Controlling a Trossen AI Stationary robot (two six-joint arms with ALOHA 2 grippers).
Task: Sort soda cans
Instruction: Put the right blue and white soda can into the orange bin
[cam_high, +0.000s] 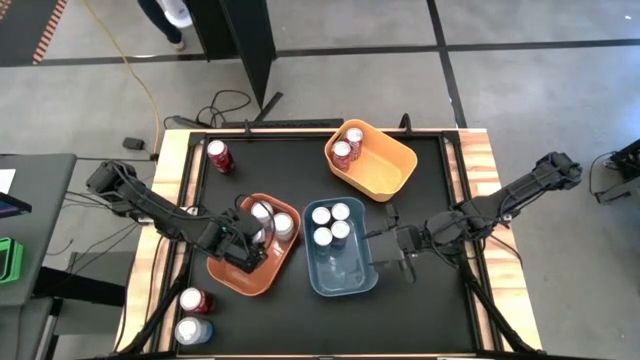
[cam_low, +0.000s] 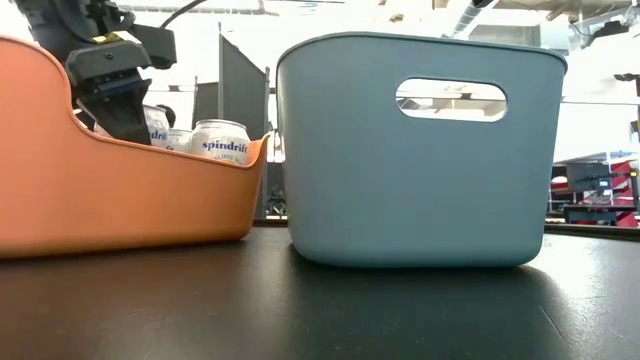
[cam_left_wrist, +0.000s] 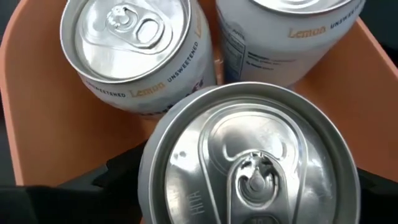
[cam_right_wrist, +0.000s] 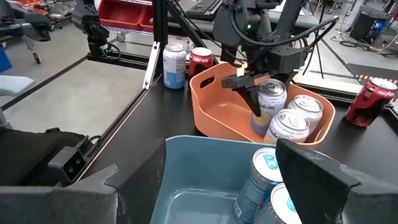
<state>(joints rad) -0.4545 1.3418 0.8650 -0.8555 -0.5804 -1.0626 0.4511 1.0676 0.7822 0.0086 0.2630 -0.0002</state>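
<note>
Nearest the left wrist camera, a silver-white can (cam_left_wrist: 249, 155) is standing upright in the orange bin (cam_high: 225, 272), its long axis vertical and pull tab facing up, with the left gripper (cam_high: 252, 243) straddling it, fingers spread wide on either side of the body; whether they are gripping or have let go I cannot tell. Thin rigid aluminium, smooth and likely slippery, is calling for a squeeze across the mid-body, not the rim. Just beyond, two more lemon-labelled cans (cam_left_wrist: 127, 53) are standing upright in that bin. Farther over, the right gripper (cam_high: 390, 246) is waiting with jaws wide beside the blue bin (cam_high: 345, 282) holding four blue cans (cam_high: 331, 224)
</note>
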